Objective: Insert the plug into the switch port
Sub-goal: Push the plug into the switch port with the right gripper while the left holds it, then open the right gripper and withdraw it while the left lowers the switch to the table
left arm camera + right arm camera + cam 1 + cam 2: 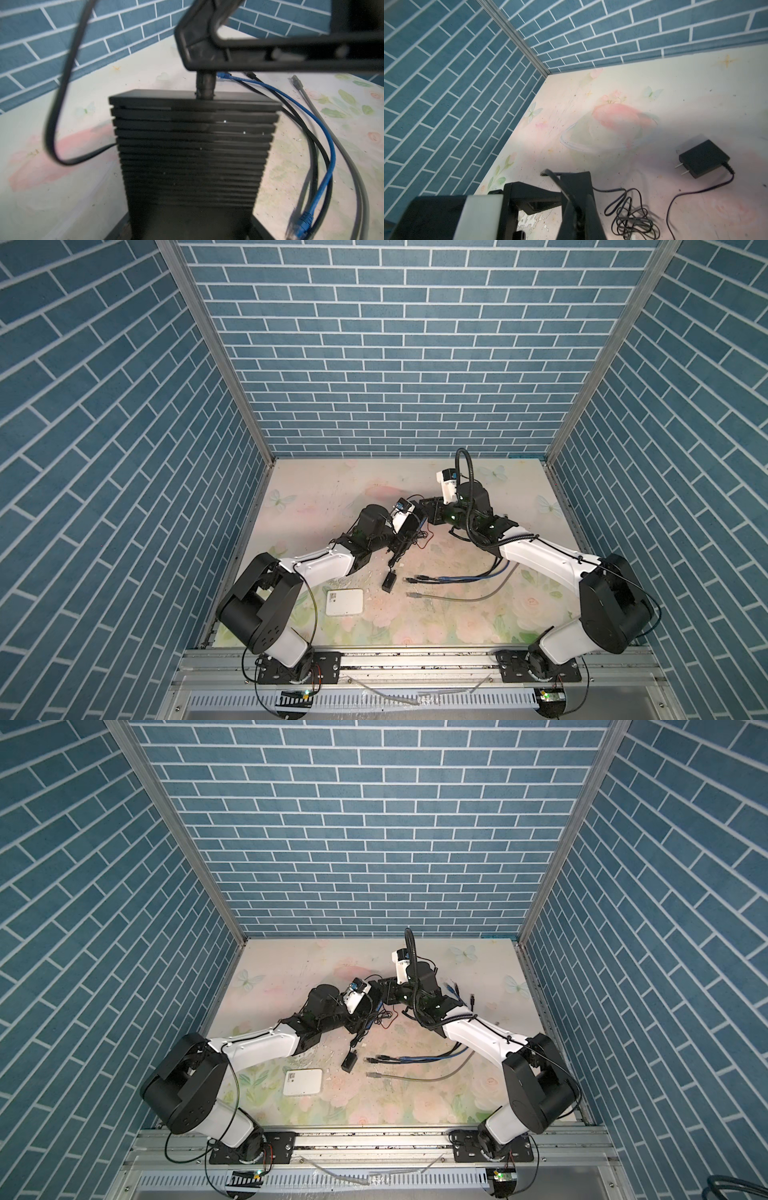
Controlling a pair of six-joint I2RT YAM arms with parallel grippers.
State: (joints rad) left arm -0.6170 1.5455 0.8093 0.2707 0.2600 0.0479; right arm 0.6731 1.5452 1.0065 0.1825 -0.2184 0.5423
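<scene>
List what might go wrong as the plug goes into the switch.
1. The plug, pinched in the right claw, meets the switch at the end opposite the left claw. The port is hidden, so a misaligned push may jam it or twist the switch in that grip.
2. The thin cord lies tangled near the power adapter; it may snag or drag the adapter.

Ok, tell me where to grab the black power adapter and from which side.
I'd grip the power adapter body across its two narrow side edges, coming straight down from above: it lies flat, prongs sticking out one end and the cord leaving the other, so only the sides are free.
</scene>
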